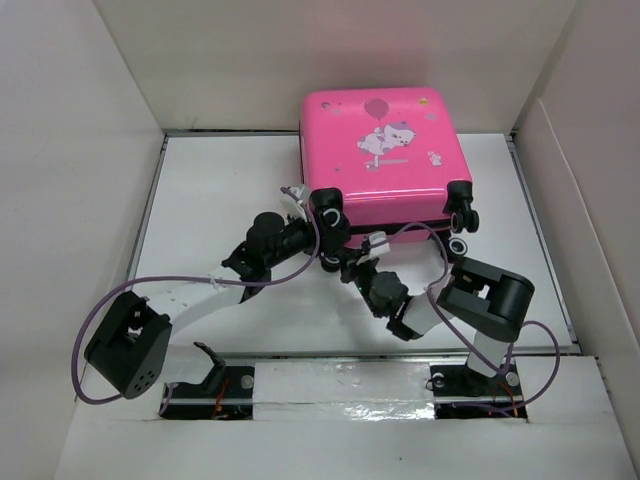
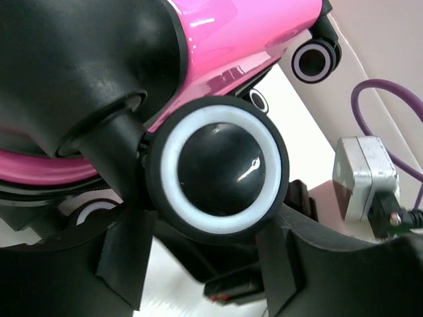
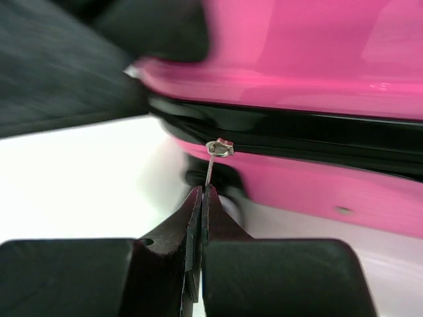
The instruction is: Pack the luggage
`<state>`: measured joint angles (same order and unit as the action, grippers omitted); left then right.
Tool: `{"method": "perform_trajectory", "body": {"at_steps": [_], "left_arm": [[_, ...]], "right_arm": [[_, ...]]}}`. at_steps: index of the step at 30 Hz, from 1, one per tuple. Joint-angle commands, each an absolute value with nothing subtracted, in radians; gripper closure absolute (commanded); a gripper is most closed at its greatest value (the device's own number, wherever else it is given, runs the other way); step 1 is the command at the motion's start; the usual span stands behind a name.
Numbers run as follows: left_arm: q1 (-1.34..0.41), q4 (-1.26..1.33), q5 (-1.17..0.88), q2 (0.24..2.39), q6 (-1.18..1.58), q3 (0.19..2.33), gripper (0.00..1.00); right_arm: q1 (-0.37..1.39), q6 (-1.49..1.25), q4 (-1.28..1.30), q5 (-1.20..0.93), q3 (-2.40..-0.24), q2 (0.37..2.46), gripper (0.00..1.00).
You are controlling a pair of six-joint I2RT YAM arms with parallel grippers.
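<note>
The pink luggage (image 1: pixel 385 150) lies flat and closed on the white table (image 1: pixel 220 190), toward the far side and a bit to the right. The side with the little white animal and the balloon faces up. Its black wheels point toward the arms.

The left gripper (image 2: pixel 205 257) is at the near left corner of the luggage. A wheel (image 2: pixel 217 173) with a white ring sits right between its two fingers (image 2: pixel 125 264). Both fingers are still partly open, so the gripper is not holding it yet.

The right gripper (image 3: pixel 201 201) is low down, just beside the near edge of the luggage. Its fingers are pressed tight together on a thin silver zip pull (image 3: pixel 210 168). The pull hangs from the black zip (image 3: pixel 317 132) that runs along the side, between the two pink halves.

Another wheel (image 1: pixel 462 215) sits at the near right corner, with nothing touching it.
</note>
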<state>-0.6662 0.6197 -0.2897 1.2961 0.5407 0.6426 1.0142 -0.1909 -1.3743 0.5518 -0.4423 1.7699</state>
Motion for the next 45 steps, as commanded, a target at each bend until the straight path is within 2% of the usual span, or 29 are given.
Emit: {"method": "perform_trajectory", "body": {"at_steps": [1, 7, 12, 22, 23, 24, 25, 26, 27, 29, 32, 34, 37, 39, 40, 41, 42, 43, 45], "left_arm": [[-0.675, 0.677, -0.305, 1.258, 0.557, 0.739, 0.5], [-0.675, 0.503, -0.31, 1.195, 0.545, 0.84, 0.54], [-0.675, 0.531, -0.345, 1.177, 0.61, 0.827, 0.56], [-0.675, 0.603, -0.371, 1.193, 0.689, 0.798, 0.59], [-0.675, 0.606, -0.368, 1.192, 0.692, 0.792, 0.59], [-0.675, 0.6, -0.368, 1.193, 0.689, 0.792, 0.54], [-0.675, 0.58, -0.359, 1.189, 0.68, 0.795, 0.49], [-0.675, 0.556, -0.347, 1.172, 0.646, 0.807, 0.44], [-0.675, 0.501, -0.325, 1.16, 0.626, 0.811, 0.37], [-0.675, 0.46, -0.241, 1.108, 0.594, 0.804, 0.31], [-0.675, 0.388, -0.12, 1.039, 0.534, 0.77, 0.26], [-0.675, 0.362, -0.031, 1.0, 0.523, 0.738, 0.26], [-0.675, 0.402, 0.069, 0.899, 0.537, 0.623, 0.27], [-0.675, 0.416, 0.103, 0.821, 0.54, 0.536, 0.27], [-0.675, 0.413, 0.132, 0.798, 0.543, 0.513, 0.27], [-0.675, 0.391, 0.149, 0.758, 0.549, 0.479, 0.28], [-0.675, 0.385, 0.165, 0.743, 0.554, 0.465, 0.28], [-0.675, 0.382, 0.182, 0.726, 0.557, 0.448, 0.28], [-0.666, 0.365, 0.201, 0.693, 0.575, 0.413, 0.3]], "right_arm": [[1.146, -0.232, -1.476, 0.339, -0.515, 1.787, 1.0], [1.132, -0.268, -1.535, 0.237, -0.632, 1.874, 1.0], [1.109, -0.351, -1.618, 0.166, -0.793, 2.031, 1.0], [1.118, -0.524, -1.704, 0.385, -0.962, 2.163, 1.0], [1.118, -0.538, -1.718, 0.39, -0.96, 2.171, 1.0], [1.118, -0.538, -1.741, 0.39, -0.937, 2.169, 0.99], [1.129, -0.523, -1.793, 0.397, -0.914, 2.164, 0.9], [1.129, -0.511, -1.802, 0.408, -0.884, 2.152, 0.63], [1.14, -0.509, -1.801, 0.417, -0.846, 2.114, 0.53], [1.14, -0.5, -1.812, 0.443, -0.708, 2.076, 0.34], [1.15, -0.474, -1.81, 0.465, -0.524, 1.993, 0.21], [1.163, -0.451, -1.803, 0.48, -0.441, 1.936, 0.19], [1.175, -0.439, -1.796, 0.488, -0.304, 1.861, 0.21], [1.175, -0.417, -1.781, 0.477, -0.238, 1.813, 0.42], [1.175, -0.404, -1.729, 0.476, -0.226, 1.783, 0.56], [1.161, -0.39, -1.691, 0.459, -0.221, 1.705, 0.85], [1.146, -0.379, -1.627, 0.43, -0.23, 1.653, 0.94], [1.146, -0.359, -1.433, 0.402, -0.25, 1.594, 0.99], [1.137, -0.315, -1.138, 0.413, -0.389, 1.4, 1.0]]}}
